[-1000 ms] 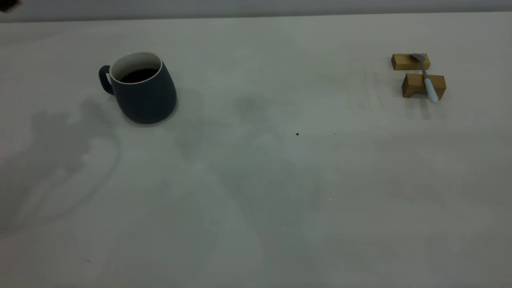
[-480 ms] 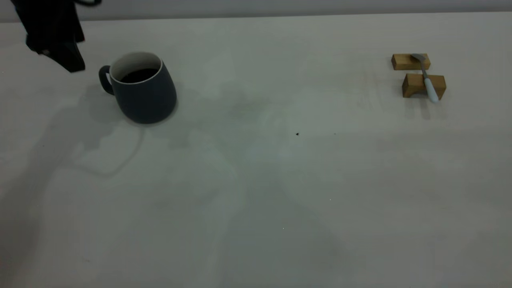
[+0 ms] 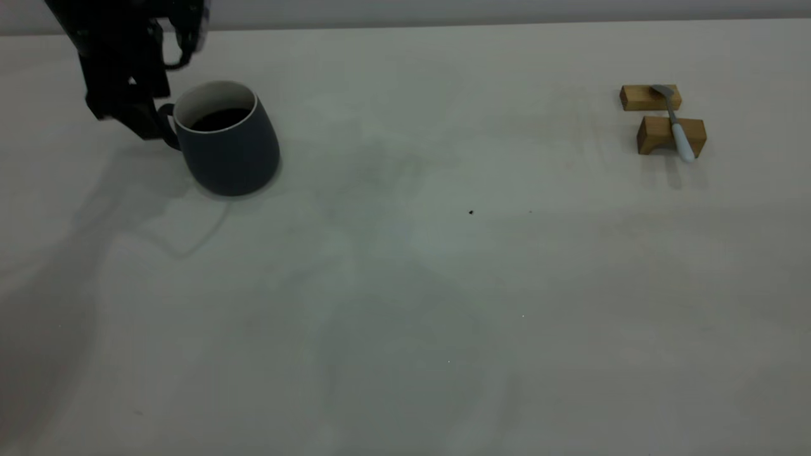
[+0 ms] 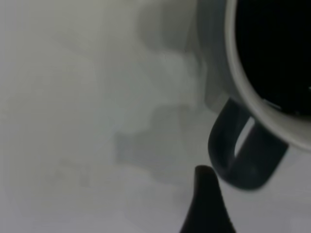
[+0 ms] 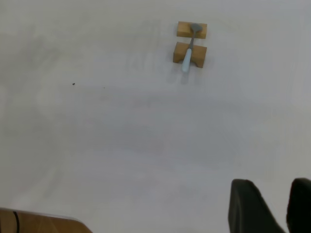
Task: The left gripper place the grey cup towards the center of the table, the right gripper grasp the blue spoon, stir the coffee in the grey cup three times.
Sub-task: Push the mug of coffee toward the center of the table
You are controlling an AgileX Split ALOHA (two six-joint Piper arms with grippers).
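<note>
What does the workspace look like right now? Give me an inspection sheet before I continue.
Surface: the table is off-white, with a few dark specks.
Job's things: the grey cup stands upright at the exterior view's left, coffee inside, handle toward the left claw. The blue spoon lies across two wooden blocks at far right.
Clutter: nothing seen beyond the blocks.
Grippers: the left claw is at the cup's handle; only one finger shows in its wrist view. The right claw hangs open, far from the spoon.
Cables: a black loop on the left arm.
Surroundings: a wooden edge in the right wrist view.
</note>
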